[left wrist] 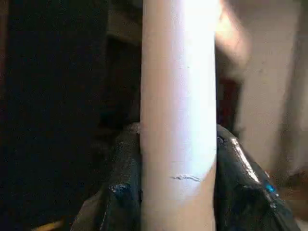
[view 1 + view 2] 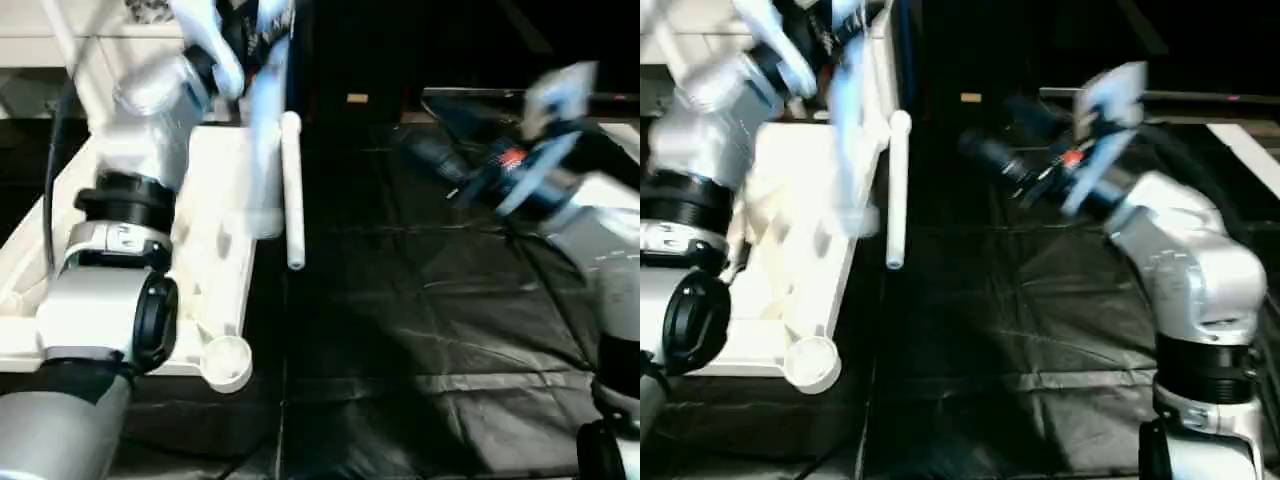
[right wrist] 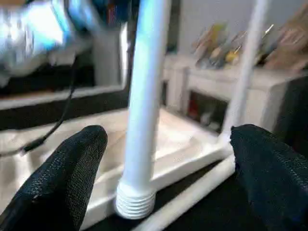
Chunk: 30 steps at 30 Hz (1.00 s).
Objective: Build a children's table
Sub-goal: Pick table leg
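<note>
A home-like room: white cabinet [image 3: 226, 91] holding books [image 3: 219, 48].

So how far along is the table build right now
Early to middle. Two legs already stand upright at the far corners of the upside-down top. In hand: the left pincer is clamped on a third leg, its threaded end just above the top's near edge. The right pincer is open. Left: seating that leg, fitting the spare leg lying beside the top, and filling the empty near socket.
</note>
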Available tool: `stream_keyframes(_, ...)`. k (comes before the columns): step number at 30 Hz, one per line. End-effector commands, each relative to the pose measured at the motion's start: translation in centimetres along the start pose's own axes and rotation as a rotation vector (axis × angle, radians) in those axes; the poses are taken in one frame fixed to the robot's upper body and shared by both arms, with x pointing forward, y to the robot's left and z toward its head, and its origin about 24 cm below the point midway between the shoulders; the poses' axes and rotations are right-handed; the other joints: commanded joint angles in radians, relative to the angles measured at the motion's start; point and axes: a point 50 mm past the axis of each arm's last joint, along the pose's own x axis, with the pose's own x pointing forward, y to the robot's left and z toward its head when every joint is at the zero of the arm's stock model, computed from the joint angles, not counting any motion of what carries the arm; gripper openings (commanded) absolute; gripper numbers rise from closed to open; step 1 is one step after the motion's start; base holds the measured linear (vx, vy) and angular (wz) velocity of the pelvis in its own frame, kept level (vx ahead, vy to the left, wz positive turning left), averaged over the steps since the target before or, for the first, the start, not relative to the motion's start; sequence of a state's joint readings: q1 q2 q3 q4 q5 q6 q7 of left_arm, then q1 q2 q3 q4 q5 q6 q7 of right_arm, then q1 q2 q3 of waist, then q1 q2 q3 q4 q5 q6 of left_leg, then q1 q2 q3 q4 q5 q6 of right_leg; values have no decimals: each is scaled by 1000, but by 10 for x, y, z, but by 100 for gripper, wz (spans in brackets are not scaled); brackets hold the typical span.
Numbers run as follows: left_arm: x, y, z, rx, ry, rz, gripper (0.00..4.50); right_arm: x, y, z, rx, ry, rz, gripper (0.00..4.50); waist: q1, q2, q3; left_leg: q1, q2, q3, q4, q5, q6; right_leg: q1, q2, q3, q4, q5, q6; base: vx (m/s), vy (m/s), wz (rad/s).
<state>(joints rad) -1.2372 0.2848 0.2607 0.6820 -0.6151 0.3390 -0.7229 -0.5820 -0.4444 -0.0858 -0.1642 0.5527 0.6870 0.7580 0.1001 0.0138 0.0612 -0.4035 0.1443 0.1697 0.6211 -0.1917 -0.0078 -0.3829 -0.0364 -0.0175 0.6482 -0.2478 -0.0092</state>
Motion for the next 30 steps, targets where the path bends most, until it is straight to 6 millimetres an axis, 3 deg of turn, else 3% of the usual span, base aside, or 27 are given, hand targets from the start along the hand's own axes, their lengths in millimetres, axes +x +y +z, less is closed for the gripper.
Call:
stream_keyframes(1, 6, -9, 16, -51, -55, -49, 156, 1, 1, -3, 22, 37, 25, 450, 3, -6, -78, 30, 77, -28, -51, 13, 69, 54, -112, 41, -47, 270, -330, 0, 0, 0)
stream_keyframes(5, 5, -21, 21, -181, -69, -158, 156, 6, 8, -13, 80, 79, 114, 450, 3, 2, -77, 31, 85, -30, -53, -13, 60, 54, -113, 41, -49, 225, -323, 0, 0, 0)
stream_keyframes(9, 5, -34, 19, -236, -48, -259, 156, 12, 10, -20, 87, 108, 127, 450, 2, 0, -76, 33, 84, -28, -56, -25, 42, 54, -113, 41, -52, 204, -326, 0, 0, 0)
stream_keyframes(10, 5, -37, 19, -246, -45, -280, 156, 14, 10, -20, 89, 109, 128, 450, 1, -5, -75, 32, 84, -27, -57, -26, 41, 55, -112, 41, -54, 203, -325, 0, 0, 0)
stream_keyframes(11, 4, -42, 19, -270, -47, -307, 156, 17, 11, -21, 97, 109, 137, 450, -1, -9, -75, 31, 83, -25, -57, -22, 43, 56, -114, 42, -53, 201, -324, 0, 0, 0)
stream_keyframes(16, 2, -51, 19, -322, -41, -353, 156, 22, 18, -18, 135, 88, 212, 450, -3, -8, -76, 31, 81, -25, -55, -17, 53, 56, -112, 42, -55, 180, -310, 0, 0, 0)
stream_keyframes(18, 1, -55, 18, -334, -37, -377, 156, 24, 22, -15, 155, 67, 260, 450, -4, -14, -75, 30, 81, -24, -54, -8, 62, 56, -111, 42, -55, 186, -310, 0, 0, 0)
stream_keyframes(23, -1, -60, 17, -347, -31, -395, 156, 22, 32, -14, 211, 31, 406, 450, 1, -11, -77, 28, 80, -24, -52, -6, 70, 57, -111, 41, -55, 173, -306, 0, 0, 0)
stream_keyframes(30, -3, -69, 16, -386, -30, -440, 156, 24, 41, -20, 240, 37, 448, 450, 2, -10, -76, 29, 80, -25, -53, -3, 62, 54, -111, 39, -56, 160, -304, 0, 0, 0)
